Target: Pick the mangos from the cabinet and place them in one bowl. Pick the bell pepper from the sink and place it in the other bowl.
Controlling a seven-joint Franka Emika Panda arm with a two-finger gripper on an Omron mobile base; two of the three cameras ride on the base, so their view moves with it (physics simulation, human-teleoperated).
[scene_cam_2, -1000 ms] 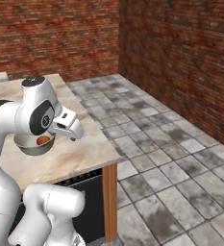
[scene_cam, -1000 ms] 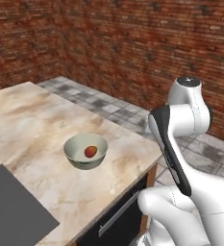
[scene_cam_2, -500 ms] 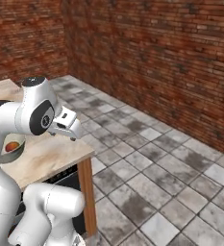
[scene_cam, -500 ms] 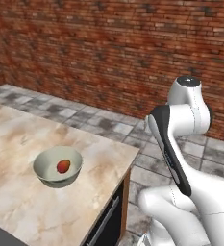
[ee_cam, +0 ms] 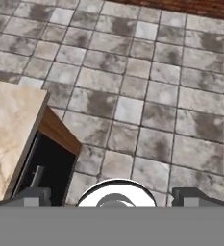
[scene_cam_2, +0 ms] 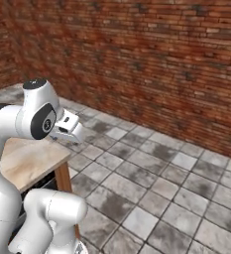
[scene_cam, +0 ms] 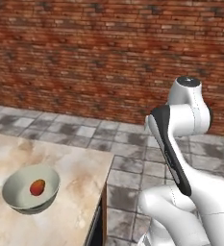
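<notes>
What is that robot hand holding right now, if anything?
Nothing. The gripper is open and empty, looking down at the tiled floor. One mango already lies in the grey-green bowl on the counter.

A red-brown brick wall [scene_cam: 99, 53] runs along the far side. Mottled grey stone floor tiles [scene_cam_2: 156, 188] spread below. A beige marble counter [scene_cam: 80, 178] with wooden edge stands near left.

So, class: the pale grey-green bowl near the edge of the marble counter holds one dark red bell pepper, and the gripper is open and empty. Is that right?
Not quite. In the left base view the pale grey-green bowl on the marble counter holds one mango, orange-yellow with a reddish blush, not a bell pepper. The rest stands: the gripper is open and empty in the hand view.
</notes>
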